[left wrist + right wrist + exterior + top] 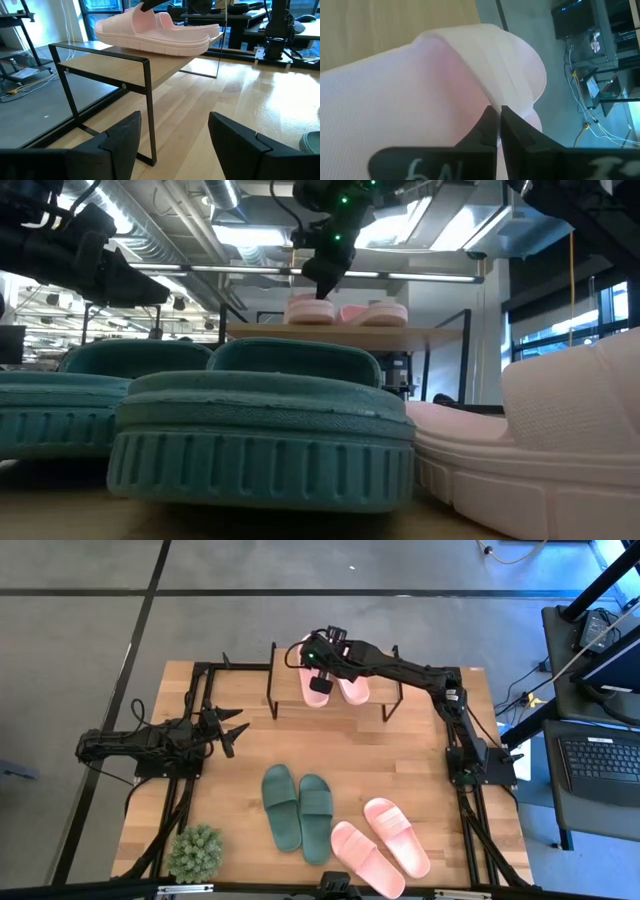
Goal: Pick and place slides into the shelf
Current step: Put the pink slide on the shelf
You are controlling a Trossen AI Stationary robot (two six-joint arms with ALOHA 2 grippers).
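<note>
At upper centre of the overhead frame we see the right gripper (319, 683) over the shelf (286, 690), its fingers pressed together against the strap of a pink slide (314, 686) lying on the top board beside a second pink slide (351, 687). Lower centre lie two green slides (298, 811) and two more pink slides (381, 843). The left gripper (232, 730) waits at left, fingers apart.

Pink slides (340, 686) on the light wooden shelf (290, 690); green slides (298, 812) on the table.

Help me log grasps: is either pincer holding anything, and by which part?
The right pincer pinches a pink slide by its strap on the shelf; the left pincer holds nothing.
</note>
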